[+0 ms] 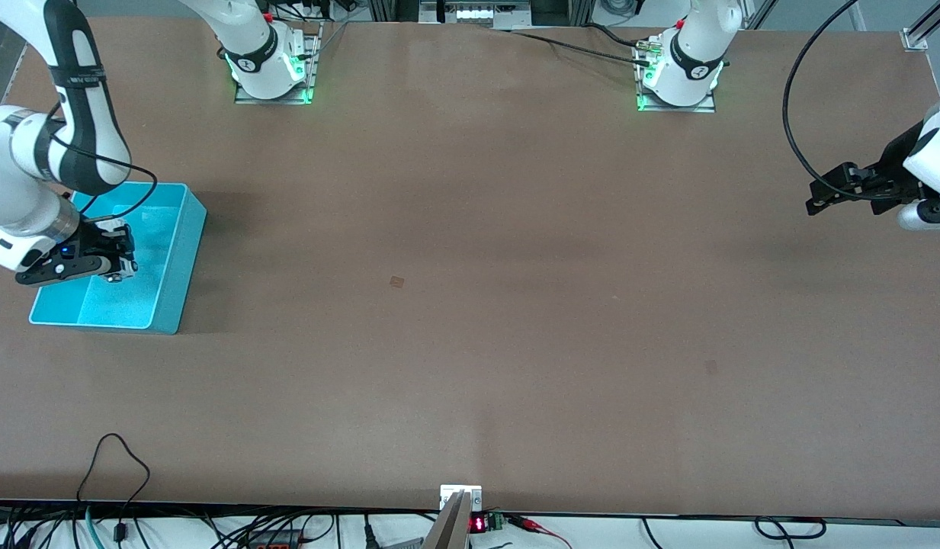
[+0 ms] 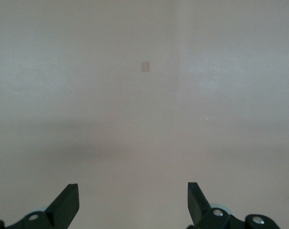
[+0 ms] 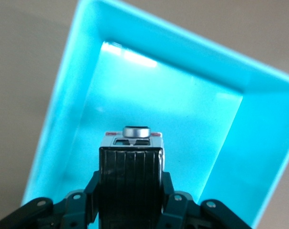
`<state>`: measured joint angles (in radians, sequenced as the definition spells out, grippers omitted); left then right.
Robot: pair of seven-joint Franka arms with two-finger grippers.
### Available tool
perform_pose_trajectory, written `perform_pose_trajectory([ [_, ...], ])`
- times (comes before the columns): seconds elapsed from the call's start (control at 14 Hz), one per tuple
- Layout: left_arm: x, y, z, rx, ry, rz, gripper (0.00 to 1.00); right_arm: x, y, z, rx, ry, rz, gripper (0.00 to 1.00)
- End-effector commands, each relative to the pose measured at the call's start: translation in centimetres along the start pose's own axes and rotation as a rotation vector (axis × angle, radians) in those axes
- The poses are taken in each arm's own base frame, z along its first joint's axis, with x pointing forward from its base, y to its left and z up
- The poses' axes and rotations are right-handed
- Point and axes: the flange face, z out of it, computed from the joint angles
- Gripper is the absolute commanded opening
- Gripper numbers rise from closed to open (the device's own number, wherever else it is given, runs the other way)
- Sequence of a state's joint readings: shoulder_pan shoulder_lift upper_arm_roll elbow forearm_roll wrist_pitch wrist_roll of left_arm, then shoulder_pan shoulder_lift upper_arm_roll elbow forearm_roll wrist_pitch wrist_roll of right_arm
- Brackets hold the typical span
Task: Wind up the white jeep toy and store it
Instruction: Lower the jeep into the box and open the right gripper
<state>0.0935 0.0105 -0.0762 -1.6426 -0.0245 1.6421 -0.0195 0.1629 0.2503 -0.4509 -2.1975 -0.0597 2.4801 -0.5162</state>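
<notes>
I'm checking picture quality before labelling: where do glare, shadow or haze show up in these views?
Front view: evenly lit, with soft shadow bands on the table and a shadow beside the cyan bin. Right wrist view: bright glare on the bin's floor, above the white jeep toy in the right claw. Left wrist view: hazy, washed out; open left claw over bare table.

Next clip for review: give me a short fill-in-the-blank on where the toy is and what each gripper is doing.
1. The right gripper is shut on the white ____ toy.
2. It holds the jeep over the ____ bin.
3. The left gripper, waiting over the bare table at the left arm's end, has its fingers ____.

Missing words: jeep; cyan; open
</notes>
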Motion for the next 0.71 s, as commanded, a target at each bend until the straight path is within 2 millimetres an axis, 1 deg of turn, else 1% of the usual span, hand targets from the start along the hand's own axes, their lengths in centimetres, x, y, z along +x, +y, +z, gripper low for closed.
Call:
perform_pose_trajectory([
  [0.0,-1.2,0.2,-0.8,-0.003,-0.003,-0.005,1.00,-1.5,-0.3,1.9,-0.007,0.017,0.036,0.00],
  [0.07,-1.4,0.2,-0.4,-0.003,-0.006,-0.005,1.00,-1.9,0.1,2.7,-0.007,0.004,0.065,0.00],
  [0.21,-1.5,0.2,-0.3,-0.002,-0.002,-0.005,1.00,-2.8,1.0,4.3,-0.010,-0.015,0.106,0.00],
  [0.5,-1.7,0.2,-0.1,-0.003,-0.002,0.005,1.00,-3.6,1.1,7.0,0.012,-0.060,0.177,0.00],
  [0.64,-2.0,0.3,-0.3,-0.003,0.001,0.008,1.00,-4.1,1.3,7.8,0.025,-0.071,0.205,0.00],
])
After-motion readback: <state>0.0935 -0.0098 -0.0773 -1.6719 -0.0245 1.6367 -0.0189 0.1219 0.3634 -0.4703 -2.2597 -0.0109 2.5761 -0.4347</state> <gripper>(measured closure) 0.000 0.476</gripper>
